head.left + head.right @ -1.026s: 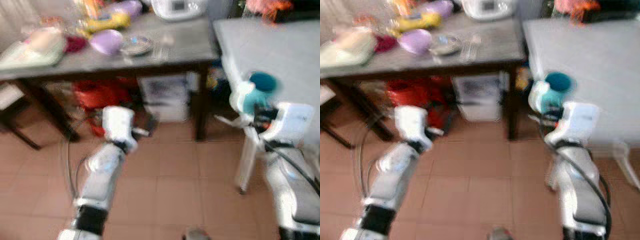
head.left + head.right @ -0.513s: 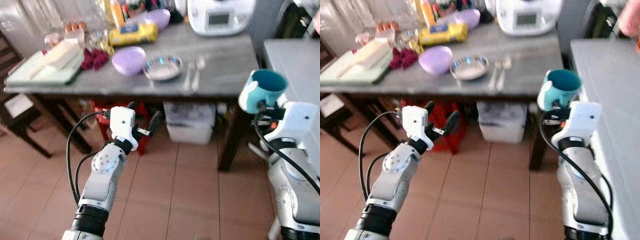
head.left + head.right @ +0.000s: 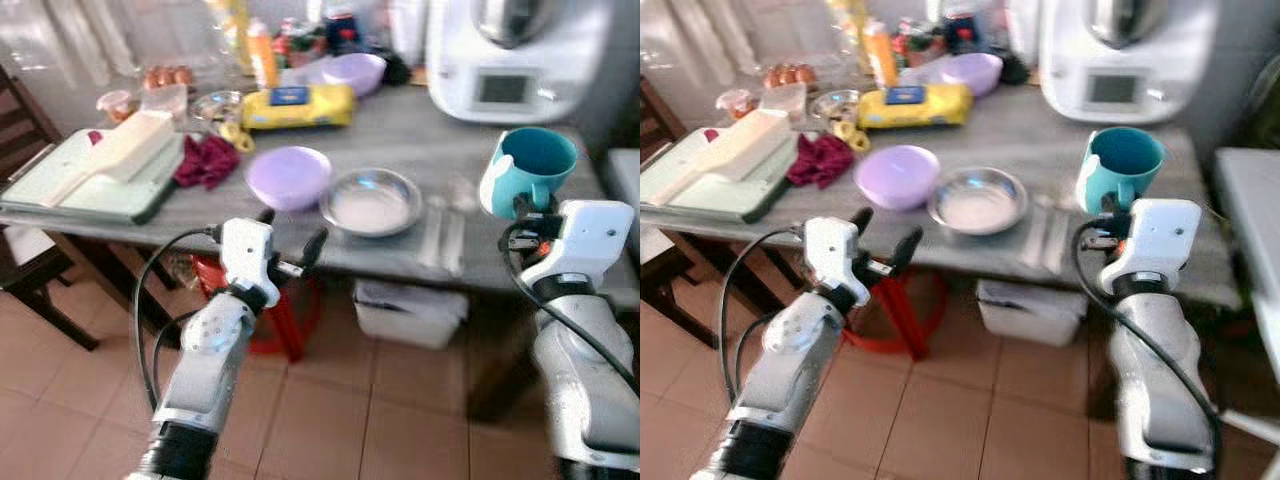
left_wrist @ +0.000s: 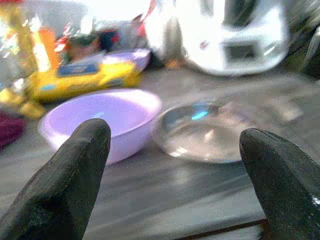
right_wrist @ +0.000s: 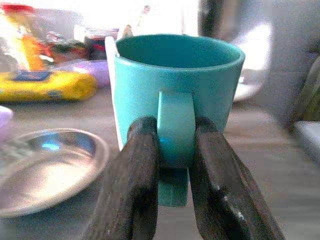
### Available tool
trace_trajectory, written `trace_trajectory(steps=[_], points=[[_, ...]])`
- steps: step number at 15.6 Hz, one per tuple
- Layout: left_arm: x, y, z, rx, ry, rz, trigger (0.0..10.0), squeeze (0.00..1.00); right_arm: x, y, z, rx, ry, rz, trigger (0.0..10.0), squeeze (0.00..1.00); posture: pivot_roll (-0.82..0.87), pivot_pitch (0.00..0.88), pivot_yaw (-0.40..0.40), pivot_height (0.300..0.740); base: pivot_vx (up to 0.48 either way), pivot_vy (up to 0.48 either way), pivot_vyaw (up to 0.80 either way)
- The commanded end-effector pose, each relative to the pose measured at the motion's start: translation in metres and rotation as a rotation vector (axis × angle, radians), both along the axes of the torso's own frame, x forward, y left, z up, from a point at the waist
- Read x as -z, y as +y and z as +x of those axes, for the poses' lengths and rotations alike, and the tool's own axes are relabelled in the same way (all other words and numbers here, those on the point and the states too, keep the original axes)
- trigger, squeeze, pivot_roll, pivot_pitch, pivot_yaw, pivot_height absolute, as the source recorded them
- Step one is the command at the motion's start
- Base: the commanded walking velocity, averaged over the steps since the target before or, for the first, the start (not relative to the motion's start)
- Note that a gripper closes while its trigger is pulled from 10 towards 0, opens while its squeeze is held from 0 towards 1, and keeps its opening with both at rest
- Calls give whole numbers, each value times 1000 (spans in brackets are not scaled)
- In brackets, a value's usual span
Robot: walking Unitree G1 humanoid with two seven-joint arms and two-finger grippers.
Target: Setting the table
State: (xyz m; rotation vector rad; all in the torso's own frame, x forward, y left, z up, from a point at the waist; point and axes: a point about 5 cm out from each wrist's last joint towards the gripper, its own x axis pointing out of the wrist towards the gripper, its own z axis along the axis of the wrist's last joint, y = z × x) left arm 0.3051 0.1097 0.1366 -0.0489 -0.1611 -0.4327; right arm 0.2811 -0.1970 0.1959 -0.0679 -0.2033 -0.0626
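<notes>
My right gripper [image 5: 172,165] is shut on the handle of a teal mug [image 3: 530,168], held upright above the right part of the grey table [image 3: 400,140]. A steel plate [image 3: 372,203] lies near the table's front edge, with a lilac bowl [image 3: 288,177] just left of it. Cutlery [image 3: 441,232] lies to the right of the plate, blurred. My left gripper [image 3: 290,232] stands open at the table's front edge, below the bowl and plate, with nothing between its fingers [image 4: 75,175].
A white kitchen machine [image 3: 512,55] stands at the back right. A yellow packet [image 3: 297,105], a second lilac bowl [image 3: 352,72], bottles and a green tray [image 3: 95,175] with a dark red cloth [image 3: 207,162] crowd the left and back. A white bin [image 3: 415,312] sits under the table.
The camera has moved closer to the grey table, which now looms larger. The mug stays in my right gripper and now sits over the table's right part. The left gripper remains open.
</notes>
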Motion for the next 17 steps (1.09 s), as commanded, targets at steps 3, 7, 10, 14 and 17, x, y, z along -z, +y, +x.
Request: trace_trajectory(steps=[3,7,10,14,17], points=[[-3,0,0,1,-1,3,10000,0,-8,-6,-3,23,-33,-16,10000,0,-203,113,119,740,349,0,0],[-5,-1,-1,4,-7,6,10000,0,-15,-4,-3,17,-56,-48,10000,0,-203,113,119,740,347,0,0],[-16,8,-7,-25,-49,-19,10000,0,-22,-1,-4,3,-85,-97,10000,0,-199,119,119,740,0,0,0],[-22,11,-13,-16,-77,-13,10000,0,-23,-1,-4,1,-87,-99,10000,0,-199,119,119,740,0,0,0],[-14,16,-24,98,-61,29,10000,0,-21,-1,0,-43,-71,-95,10000,0,-184,127,120,740,0,0,0]])
